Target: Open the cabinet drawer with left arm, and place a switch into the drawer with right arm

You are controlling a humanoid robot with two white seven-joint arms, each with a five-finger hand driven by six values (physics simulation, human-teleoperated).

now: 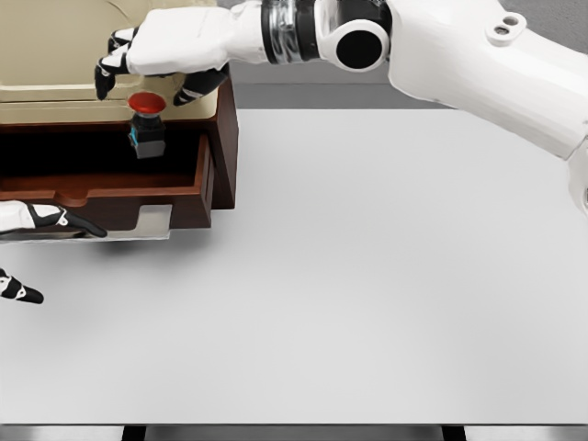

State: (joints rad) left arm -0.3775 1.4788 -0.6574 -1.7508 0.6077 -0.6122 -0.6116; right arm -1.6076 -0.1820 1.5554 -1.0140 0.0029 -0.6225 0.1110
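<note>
Now switch [146,120] just below open right robot hand [156,64].

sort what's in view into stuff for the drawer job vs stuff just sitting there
Job:
cabinet drawer, pulled open
switch, red-topped, over the drawer
right hand, above the switch
left hand, at the drawer front

Just there:
table

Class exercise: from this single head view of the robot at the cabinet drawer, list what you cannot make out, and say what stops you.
- Left hand: cut off by the left edge; its grip on the drawer handle is unclear.
- Switch: whether it rests on the drawer floor or hangs below the right hand is unclear; the interior is dark.
- Cabinet: cropped at top and left.
</note>
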